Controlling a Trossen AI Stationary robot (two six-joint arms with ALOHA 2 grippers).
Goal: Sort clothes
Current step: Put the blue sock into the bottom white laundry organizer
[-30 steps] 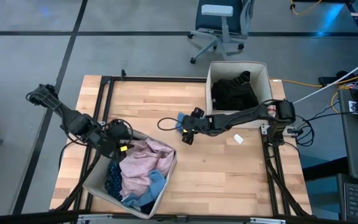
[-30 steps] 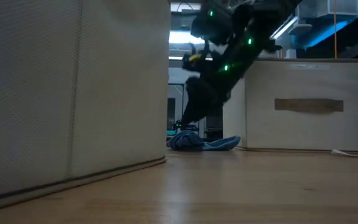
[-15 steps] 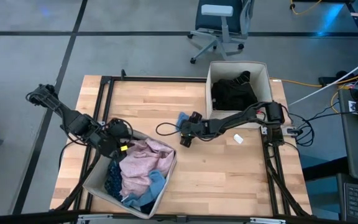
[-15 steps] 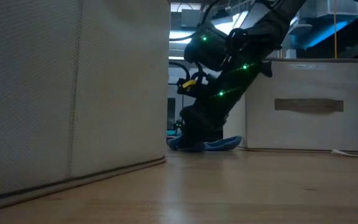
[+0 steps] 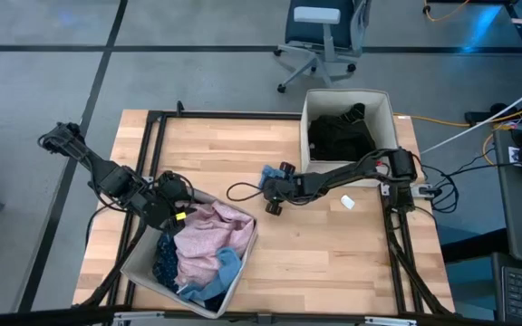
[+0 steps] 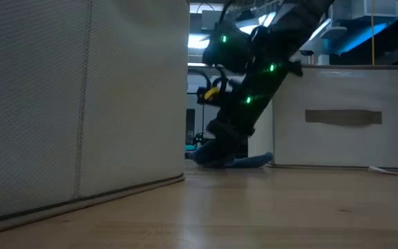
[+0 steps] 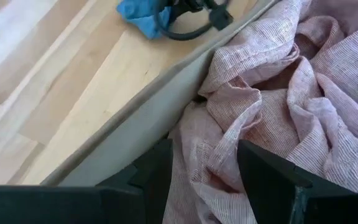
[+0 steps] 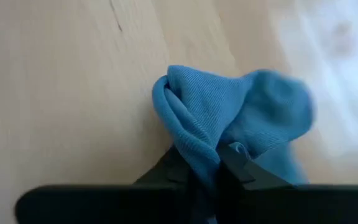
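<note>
A blue sock (image 8: 229,118) lies on the wooden table near its middle (image 5: 265,172), bunched up in front of the far bin. My right gripper (image 8: 213,177) reaches in from the table's right and is shut on it (image 5: 270,185); the low view shows it down on the sock (image 6: 230,160). My left gripper (image 7: 204,168) stands open over the far corner of the near-left bin (image 5: 139,263), its fingers on either side of a fold of the pink top (image 7: 278,106). Whether they touch the cloth, I cannot tell. More clothes, pink and blue (image 5: 208,254), fill that bin. My right gripper pinches a raised fold of the blue sock (image 8: 204,158) between its two fingers, with several layers gathered there. It comes slanting down from the table's right. The rest of the sock (image 8: 272,112) lies on the table beyond the fingertips.
A beige bin (image 5: 304,136) holding black clothes (image 5: 343,136) stands at the table's far right, just behind my right arm. A small white piece (image 5: 346,202) lies on the table near that arm. In the low view the near bin's wall (image 6: 81,104) fills the left. An office chair (image 5: 320,36) stands beyond the table.
My right gripper has come down onto the blue sock and taken hold of it. The sock, which lay flatter, is now bunched up at the fingers.
</note>
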